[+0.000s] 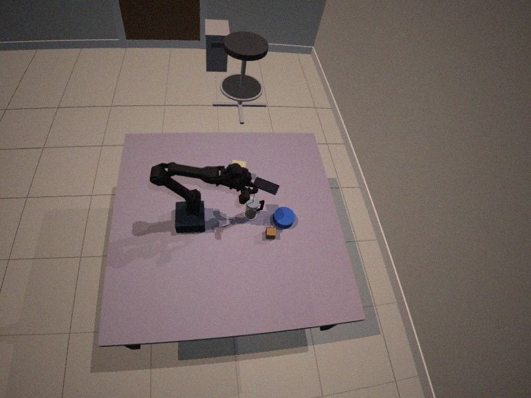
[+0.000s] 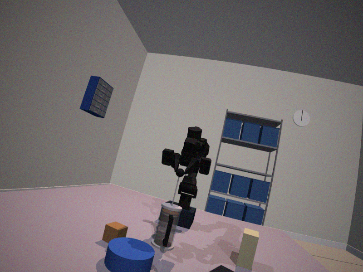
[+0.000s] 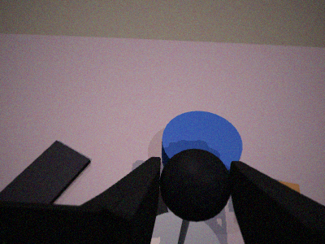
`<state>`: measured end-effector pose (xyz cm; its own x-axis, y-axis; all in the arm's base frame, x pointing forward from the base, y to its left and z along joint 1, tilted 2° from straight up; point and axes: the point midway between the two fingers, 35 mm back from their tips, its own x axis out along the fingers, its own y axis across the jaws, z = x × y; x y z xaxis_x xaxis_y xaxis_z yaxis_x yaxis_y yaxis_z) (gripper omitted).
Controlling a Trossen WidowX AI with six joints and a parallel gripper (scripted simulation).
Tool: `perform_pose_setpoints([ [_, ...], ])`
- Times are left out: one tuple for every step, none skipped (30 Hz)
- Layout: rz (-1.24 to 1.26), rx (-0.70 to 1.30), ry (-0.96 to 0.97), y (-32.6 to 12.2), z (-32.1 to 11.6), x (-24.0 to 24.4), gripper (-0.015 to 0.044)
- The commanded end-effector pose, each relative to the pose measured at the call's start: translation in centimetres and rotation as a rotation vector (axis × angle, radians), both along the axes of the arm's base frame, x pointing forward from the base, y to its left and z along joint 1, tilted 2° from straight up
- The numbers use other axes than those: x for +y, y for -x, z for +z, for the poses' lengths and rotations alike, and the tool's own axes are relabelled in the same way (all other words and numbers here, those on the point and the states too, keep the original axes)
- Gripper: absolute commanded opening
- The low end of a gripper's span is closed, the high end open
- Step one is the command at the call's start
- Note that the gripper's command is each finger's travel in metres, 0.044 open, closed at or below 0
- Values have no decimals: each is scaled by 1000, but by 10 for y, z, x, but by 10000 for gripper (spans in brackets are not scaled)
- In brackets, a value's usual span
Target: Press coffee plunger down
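Observation:
The coffee press (image 1: pixel 251 213) (image 2: pixel 161 232) stands upright on the pink table, a clear glass with a pale lid (image 2: pixel 171 207) (image 3: pixel 168 229) and a black handle (image 1: pixel 261 205) (image 2: pixel 168 229). Its thin rod (image 2: pixel 175 191) rises high above the lid to a round black knob (image 1: pixel 254 190) (image 2: pixel 179 172) (image 3: pixel 195 191). My gripper (image 2: pixel 179 172) (image 3: pixel 194 168) is shut on the knob, one finger on each side. The wrist view shows both fingertips against the knob. The lower part of the press is out of sight in the wrist view.
A blue cylinder (image 1: pixel 283 215) (image 2: pixel 129 248) (image 3: pixel 203 128) and an orange cube (image 1: pixel 270 233) (image 2: pixel 115 231) (image 3: pixel 292 186) stand near the press. A dark flat slab (image 1: pixel 266 186) (image 3: pixel 49 175) lies on its other side. A pale yellow block (image 1: pixel 238 163) (image 2: pixel 248 248) stands farther off, beside the arm.

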<state>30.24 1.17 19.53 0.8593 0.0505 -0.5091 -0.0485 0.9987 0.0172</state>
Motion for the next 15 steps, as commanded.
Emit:
perform_pose_setpoints([
  [0, 0, 2, -1, -1, 0, 122],
  [0, 0, 2, -1, -2, 0, 122],
  [0, 0, 2, -1, -3, 0, 122],
  [0, -1, 2, -1, -4, 0, 122],
  [0, -1, 2, -2, -6, 0, 122],
  [0, -1, 2, -2, -7, 0, 122],
  [0, -1, 2, -2, -9, 0, 122],
  [0, -1, 2, -3, -11, 0, 122],
  [0, -1, 2, -3, -12, 0, 122],
  [0, -1, 2, -3, -14, 0, 122],
  [0, -1, 2, -4, -15, 0, 122],
  [0, -1, 2, -4, -17, 0, 122],
  [0, -1, 2, -4, -19, 0, 122],
  [0, -1, 2, -5, -20, 0, 122],
  [0, -1, 2, -5, -22, 0, 122],
])
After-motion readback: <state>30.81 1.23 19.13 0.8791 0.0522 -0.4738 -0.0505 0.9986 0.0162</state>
